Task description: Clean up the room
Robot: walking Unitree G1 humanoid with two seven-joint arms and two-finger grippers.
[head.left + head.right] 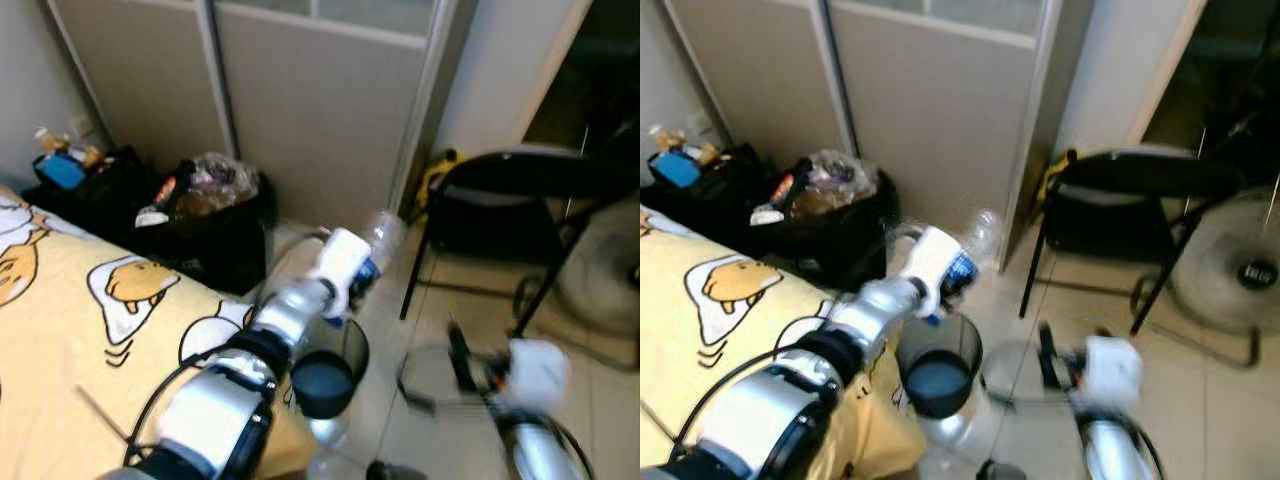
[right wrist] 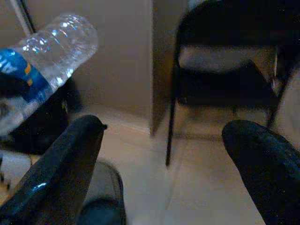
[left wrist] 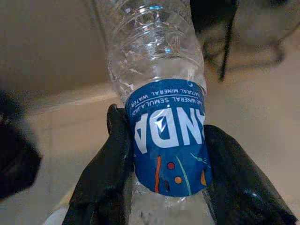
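**Q:** Head views, what is held?
**A:** Left gripper carries a clear plastic bottle above the black waste bin, beside the yellow bed.

**Q:** Left wrist view?
**A:** Fingers clamp the bottle's blue label.

**Q:** Right wrist view?
**A:** Right gripper hangs spread and empty, facing the folding chair.

**Q:** Step and next move?
**A:** Probably disposal: centre the bottle over the bin, then release.
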